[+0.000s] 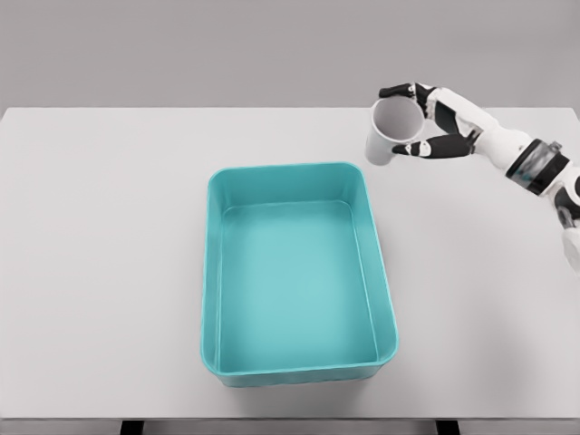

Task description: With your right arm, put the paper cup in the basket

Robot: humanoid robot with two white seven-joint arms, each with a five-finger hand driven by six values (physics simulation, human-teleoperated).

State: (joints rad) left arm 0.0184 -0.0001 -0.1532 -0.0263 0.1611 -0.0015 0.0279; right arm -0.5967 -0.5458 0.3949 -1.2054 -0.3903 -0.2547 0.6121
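Tabletop [109, 272]: pale grey-white, wide, fills most of the view. Its near edge shows at the bottom, with dark stubs of the frame below; the side edges run out of view.

Basket [297, 272]: teal, rectangular, rounded corners, open top, nothing inside. Stands on the tabletop a little left of centre, long side running away from the robot. Walls look smooth and solid; the near wall's outer face is foreshortened and hard to read.

Right arm [535, 168]: white with dark joints, enters from the right edge and reaches toward the far right corner of the basket. Cut off at the picture's edge beyond the forearm.

Robot hand [433, 122], right: fingers wrapped round the cup, dark fingertips showing over the far rim and below the near side. Clamped on the cup, as far as I can judge.

Cup [391, 127]: white paper, tilted so the open mouth faces the camera and up. Held beyond the basket's far right corner, outside the rim, seemingly lifted clear of the tabletop, though the gap is hard to confirm from above. Handling, as a judgement: very light, thin-walled, easily crushed, smooth enough to slip; a gentle grip round the mid-wall suits it best, not the rim. Contents, if any, cannot be made out. Its base and the palm-side contact are hidden.

Left arm: not in view.
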